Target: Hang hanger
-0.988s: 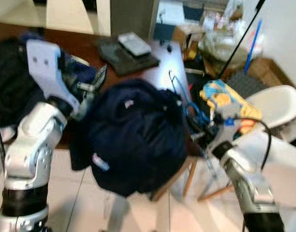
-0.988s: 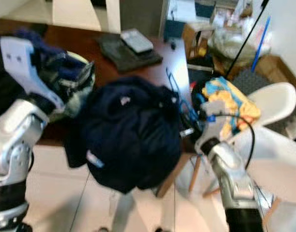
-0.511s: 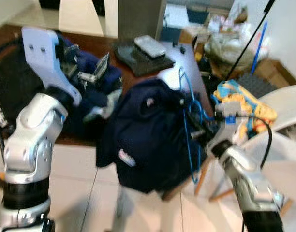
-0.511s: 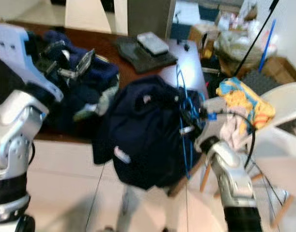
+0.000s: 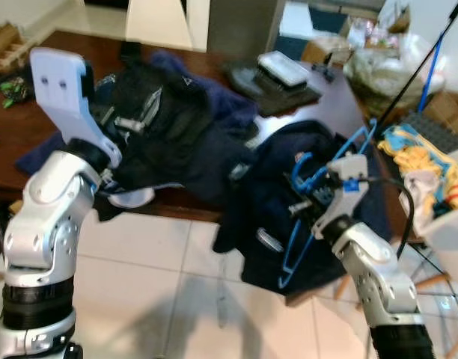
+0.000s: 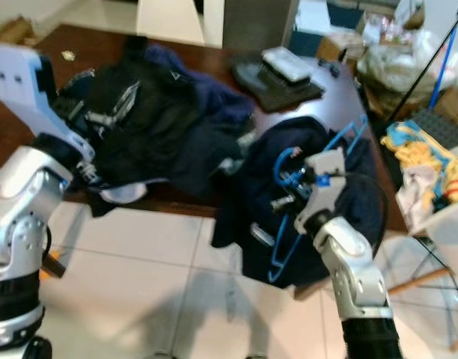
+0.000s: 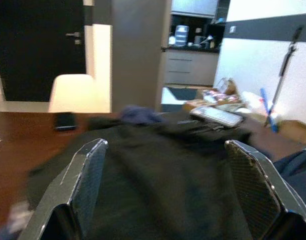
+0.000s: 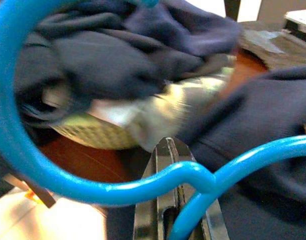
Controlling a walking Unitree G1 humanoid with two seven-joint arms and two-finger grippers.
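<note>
The right gripper (image 6: 289, 196) pinches a blue wire hanger (image 5: 313, 217) with a dark navy garment (image 5: 289, 194) behind it, holding it off the near edge of a dark wooden table (image 5: 34, 134). In the right wrist view the black fingers (image 8: 165, 220) are pressed together around the blue wire just below its twisted neck, with the hook curving up and round in front of the lens. The garment hangs down towards the pale tiled floor (image 5: 139, 269), its lower folds just in front of the table edge.

The left gripper (image 7: 168, 190) is raised over a heap of dark clothes (image 5: 169, 127) lying on the table, its two fingers (image 7: 88, 175) spread wide apart above the black fabric, holding nothing.

Further back on the table sits a flat grey device on a dark folded cloth (image 5: 278, 75). To the robot's right a white chair (image 6: 453, 224) carries a yellow and blue patterned cloth (image 5: 420, 149). Behind it are cluttered bags (image 5: 386, 67) and a thin black pole (image 5: 423, 60) leaning against the wall.
</note>
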